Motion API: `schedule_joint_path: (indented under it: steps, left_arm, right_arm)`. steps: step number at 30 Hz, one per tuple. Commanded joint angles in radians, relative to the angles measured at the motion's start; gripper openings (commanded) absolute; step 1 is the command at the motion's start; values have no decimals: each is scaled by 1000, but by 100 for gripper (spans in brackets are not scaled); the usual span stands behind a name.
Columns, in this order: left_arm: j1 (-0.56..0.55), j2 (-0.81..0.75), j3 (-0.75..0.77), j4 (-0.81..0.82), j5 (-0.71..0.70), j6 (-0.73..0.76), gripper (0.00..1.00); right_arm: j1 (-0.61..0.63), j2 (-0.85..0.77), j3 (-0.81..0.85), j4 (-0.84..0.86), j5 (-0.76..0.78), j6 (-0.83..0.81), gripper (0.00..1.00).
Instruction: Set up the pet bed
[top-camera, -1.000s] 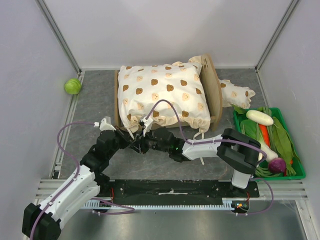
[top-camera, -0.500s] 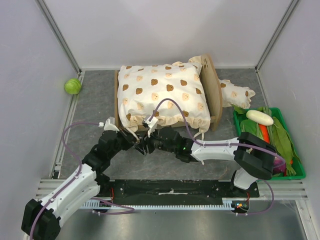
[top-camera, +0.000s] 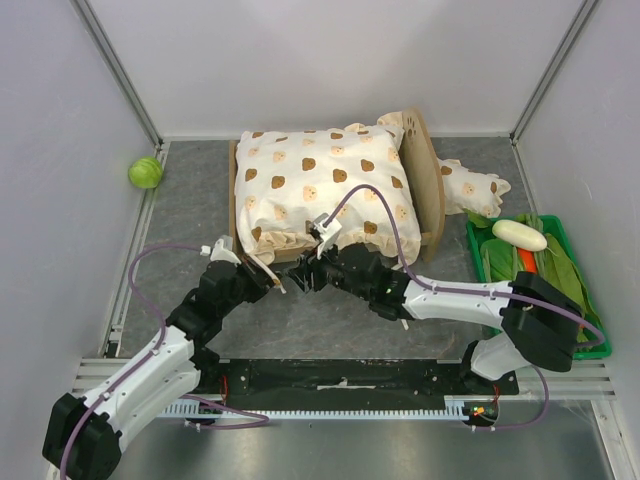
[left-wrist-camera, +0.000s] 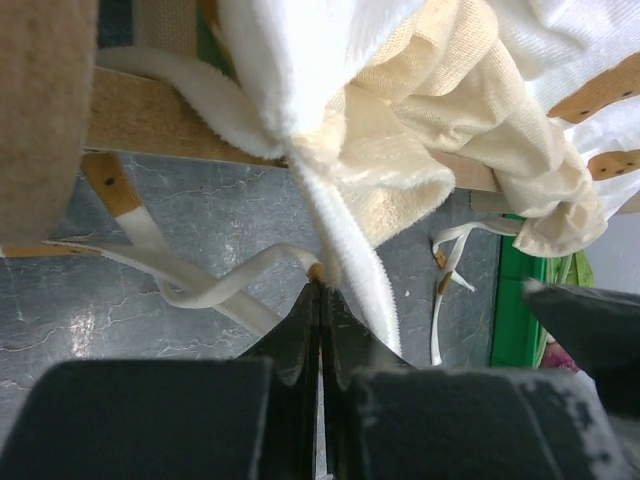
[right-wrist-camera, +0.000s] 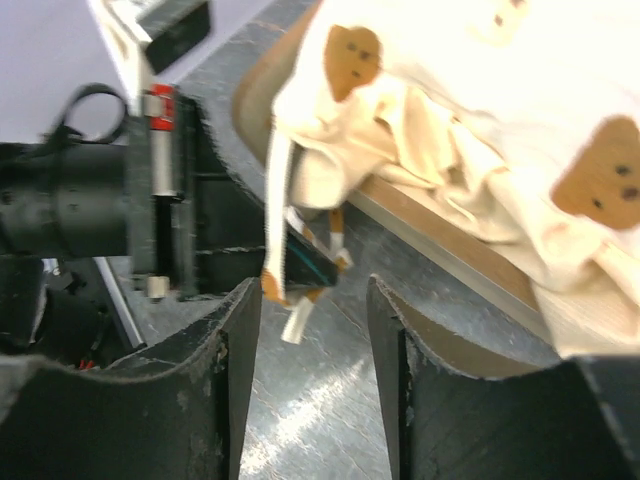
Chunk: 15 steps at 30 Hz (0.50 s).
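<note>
Fastening looks like the step in hand. The pet bed (top-camera: 430, 190) stands at the middle back of the table (top-camera: 190, 200), headboard to the right. The bear-print cushion (top-camera: 325, 185) lies on it and overhangs the near rail, seemingly seated but not yet tied down.

The left gripper (left-wrist-camera: 320, 292) has its jaws pressed together on 1 white tie (left-wrist-camera: 345, 255) just below that rail at the cushion's near-left corner. It appears to be holding the strand out from the frame so it can be worked.

The right gripper (right-wrist-camera: 315, 300) faces it from the other side. Its 2 fingers (right-wrist-camera: 225, 380) are apart with nothing between them, and the hanging ribbons (right-wrist-camera: 275, 215) are just ahead. That stance suits reaching for a second strand.

The small frilled pillow (top-camera: 478, 188) lies behind the headboard, off the bed, and is probably meant to go on last.

Soft ribbon may slip out of a pinch, and too hard a pull could drag the cushion askew on the frame.
</note>
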Motion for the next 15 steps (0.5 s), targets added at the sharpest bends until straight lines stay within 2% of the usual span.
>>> schedule_joint_path:
  steps: [1, 4, 7, 8, 11, 15]
  left_arm:
    - [-3, -15, 0, 16, 11, -12, 2]
    - [-4, -23, 1, 16, 14, -11, 2]
    - [-4, -26, 3, 11, 15, -11, 2]
    - [-4, -26, 4, 10, 15, -11, 2]
    - [-4, -28, 3, 8, 12, -11, 2]
    - [-4, -28, 3, 4, 11, -11, 2]
  right_arm:
    - [-38, 19, 28, -100, 7, 67, 52]
    - [-57, 51, 26, -103, -53, 115, 51]
    - [-60, 88, 22, -65, -89, 143, 50]
    - [-61, 95, 19, -36, -151, 160, 50]
    - [-61, 134, 20, 19, -210, 199, 50]
    - [-60, 175, 32, 59, -248, 224, 51]
